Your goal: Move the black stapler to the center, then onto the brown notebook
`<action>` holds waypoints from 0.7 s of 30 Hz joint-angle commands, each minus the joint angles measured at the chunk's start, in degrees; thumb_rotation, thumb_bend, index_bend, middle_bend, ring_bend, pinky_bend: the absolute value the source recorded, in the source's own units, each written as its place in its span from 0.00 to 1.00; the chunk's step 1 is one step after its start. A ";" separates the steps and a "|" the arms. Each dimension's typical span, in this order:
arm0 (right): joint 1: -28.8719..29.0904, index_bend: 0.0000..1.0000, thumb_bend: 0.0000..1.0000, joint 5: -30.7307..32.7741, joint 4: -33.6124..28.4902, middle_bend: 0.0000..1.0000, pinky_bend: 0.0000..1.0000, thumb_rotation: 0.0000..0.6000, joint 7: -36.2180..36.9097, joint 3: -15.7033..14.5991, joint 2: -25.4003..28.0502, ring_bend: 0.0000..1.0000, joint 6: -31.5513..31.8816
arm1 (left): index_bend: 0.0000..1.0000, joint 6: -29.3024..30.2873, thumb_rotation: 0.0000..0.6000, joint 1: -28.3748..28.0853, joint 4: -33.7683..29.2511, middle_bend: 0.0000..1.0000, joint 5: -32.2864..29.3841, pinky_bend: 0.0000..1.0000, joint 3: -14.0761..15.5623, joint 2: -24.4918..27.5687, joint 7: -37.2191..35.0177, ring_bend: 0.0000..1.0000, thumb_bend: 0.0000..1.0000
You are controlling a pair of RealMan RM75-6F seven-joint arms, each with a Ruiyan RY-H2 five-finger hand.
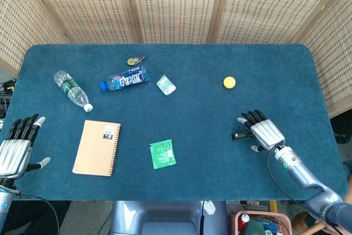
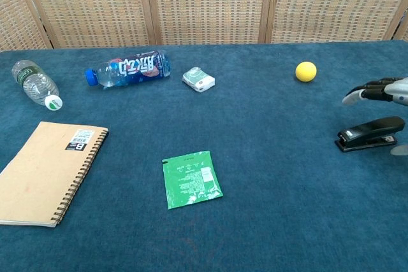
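Your right hand hovers over the black stapler, fingers spread, holding nothing. Stapler lies flat at the table's 4 o'clock, long axis 3-to-9, nose toward 3. Brown notebook sits at 8 o'clock, well apart.

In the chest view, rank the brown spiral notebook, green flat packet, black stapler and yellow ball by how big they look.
1. Brown spiral notebook
2. Green flat packet
3. Black stapler
4. Yellow ball
The notebook lies nearest the camera, the ball farthest.
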 commanded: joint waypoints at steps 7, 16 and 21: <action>3.18 0.35 0.32 1.61 8.07 0.33 0.31 1.00 -1.12 -1.25 -5.77 0.17 -4.32 | 0.00 -1.09 1.00 -0.80 -0.02 0.00 -2.18 0.00 -0.97 0.16 -0.19 0.00 0.00; 3.18 0.59 0.52 0.30 11.87 0.59 0.53 1.00 2.69 -1.00 -8.48 0.42 3.45 | 0.00 -1.39 1.00 -0.90 -0.64 0.00 -2.91 0.00 -1.21 1.26 -2.21 0.00 0.00; 5.10 0.59 0.52 -1.06 4.46 0.59 0.53 1.00 2.18 -0.25 -4.97 0.42 5.69 | 0.00 -2.21 1.00 -1.14 -0.78 0.00 -3.76 0.00 -1.35 1.77 -3.33 0.00 0.00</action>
